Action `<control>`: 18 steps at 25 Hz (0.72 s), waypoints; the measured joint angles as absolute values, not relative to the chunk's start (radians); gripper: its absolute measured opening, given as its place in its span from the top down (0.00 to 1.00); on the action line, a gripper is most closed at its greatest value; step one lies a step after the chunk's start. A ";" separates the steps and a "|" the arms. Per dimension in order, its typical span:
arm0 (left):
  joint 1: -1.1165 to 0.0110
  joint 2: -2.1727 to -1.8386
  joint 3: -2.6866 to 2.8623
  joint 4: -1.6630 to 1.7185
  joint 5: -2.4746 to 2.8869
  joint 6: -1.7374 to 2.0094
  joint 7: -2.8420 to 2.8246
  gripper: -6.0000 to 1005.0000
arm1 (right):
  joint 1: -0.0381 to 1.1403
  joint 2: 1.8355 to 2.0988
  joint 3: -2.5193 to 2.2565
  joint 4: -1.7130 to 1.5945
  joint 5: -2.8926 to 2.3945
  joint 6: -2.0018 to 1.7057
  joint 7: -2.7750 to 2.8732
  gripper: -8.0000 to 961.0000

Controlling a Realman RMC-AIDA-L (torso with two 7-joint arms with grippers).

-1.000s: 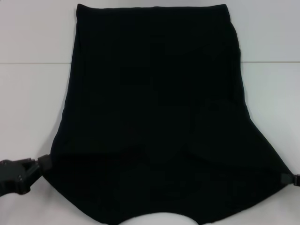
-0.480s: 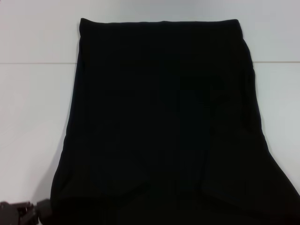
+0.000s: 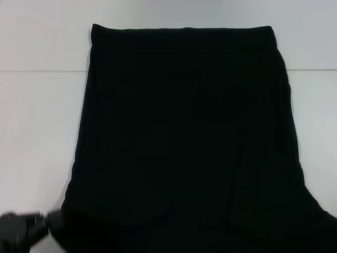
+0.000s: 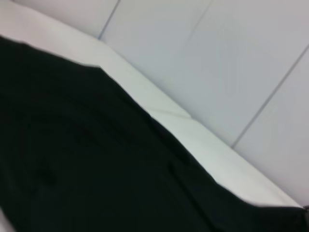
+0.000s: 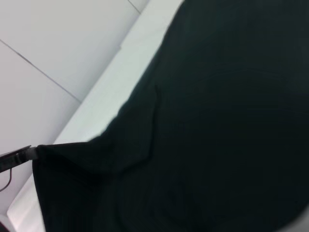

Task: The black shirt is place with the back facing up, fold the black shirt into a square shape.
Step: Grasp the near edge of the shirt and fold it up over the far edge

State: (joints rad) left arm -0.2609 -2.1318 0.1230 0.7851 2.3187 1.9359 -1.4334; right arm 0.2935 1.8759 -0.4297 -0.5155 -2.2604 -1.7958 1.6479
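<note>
The black shirt [image 3: 184, 137] lies spread on the white table, plain side up. Its far hem is flat and its near edge is lifted toward me and stretched wide. My left gripper [image 3: 51, 225] is at the shirt's near left corner, low in the head view. The right wrist view shows that same gripper [image 5: 30, 153] shut on the taut corner of the shirt [image 5: 203, 121]. In the left wrist view the shirt [image 4: 87, 164] runs to a pulled point where a sliver of my right gripper [image 4: 306, 209] pinches the other near corner. The head view does not show the right gripper.
The white table [image 3: 37, 132] extends bare on both sides of the shirt and beyond its far hem. A seam line crosses the table [image 3: 42, 70] at the far part. Pale floor tiles [image 4: 231, 58] show past the table's edge.
The near edge of the shirt has risen and come toward me. The far hem has slid slightly nearer. Both grippers have come toward me, and the right one has left the head view.
</note>
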 joint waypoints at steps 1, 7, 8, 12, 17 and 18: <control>-0.288 -2.123 0.106 0.773 2.312 1.927 -1.445 0.98 | 0.313 1.876 -0.420 -0.516 -2.259 -1.791 1.648 0.96; -0.470 -2.061 0.059 0.683 2.257 1.824 -1.533 0.97 | 0.459 1.874 -0.317 -0.515 -2.259 -1.733 1.667 0.96; -0.493 -2.053 0.058 0.667 2.250 1.803 -1.543 0.97 | 0.483 1.874 -0.298 -0.516 -2.258 -1.719 1.673 0.96; -0.622 -2.012 0.067 0.585 2.239 1.638 -1.586 0.97 | 0.574 1.877 -0.266 -0.514 -2.256 -1.578 1.727 0.96; -0.726 -2.005 0.104 0.518 2.235 1.392 -1.592 0.97 | 0.660 1.897 -0.272 -0.494 -2.254 -1.372 1.771 0.96; -0.740 -2.008 0.107 0.509 2.233 1.346 -1.590 0.97 | 0.677 1.903 -0.273 -0.482 -2.254 -1.332 1.776 0.96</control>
